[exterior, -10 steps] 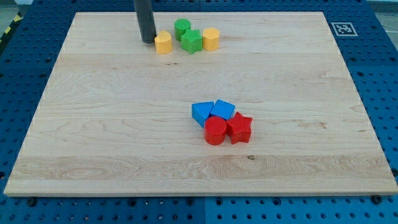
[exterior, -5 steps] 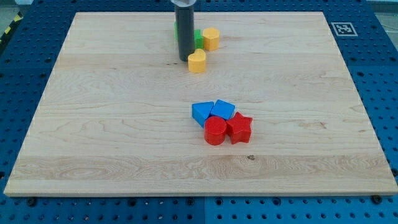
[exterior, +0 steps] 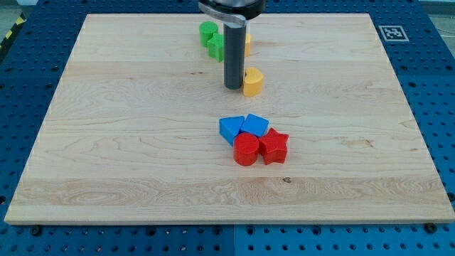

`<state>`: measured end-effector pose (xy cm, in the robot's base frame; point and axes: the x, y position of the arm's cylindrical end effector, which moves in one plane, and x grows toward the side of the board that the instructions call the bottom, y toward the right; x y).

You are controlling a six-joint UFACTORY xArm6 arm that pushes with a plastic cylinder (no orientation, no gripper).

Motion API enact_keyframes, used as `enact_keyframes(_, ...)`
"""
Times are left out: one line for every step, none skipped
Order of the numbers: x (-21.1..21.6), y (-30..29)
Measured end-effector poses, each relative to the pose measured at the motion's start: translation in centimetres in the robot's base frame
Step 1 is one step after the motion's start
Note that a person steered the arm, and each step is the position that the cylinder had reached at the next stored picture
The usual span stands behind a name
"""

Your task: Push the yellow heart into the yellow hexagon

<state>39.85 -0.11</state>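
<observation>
Here the yellow heart (exterior: 252,82) sits mid-board, nearer the far edge, touching my tip (exterior: 233,87) on its left. The yellow hexagon (exterior: 246,43) lies farther back, mostly hidden behind the rod, beside two green blocks (exterior: 212,39). There are no fingers to open or close.

- Rod stands upright, entering from the far edge, centre of scene.
- My tip (exterior: 233,87) rests on the table (exterior: 128,142), far half.
</observation>
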Motion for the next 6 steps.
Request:
enact_keyframes(2.6,0.0)
enact_keyframes(2.7,1.8)
enact_keyframes(0.3,2.9)
enact_keyframes(-1.9,2.9)
enact_keyframes(-0.9,3.1)
enact_keyframes(1.3,4.8)
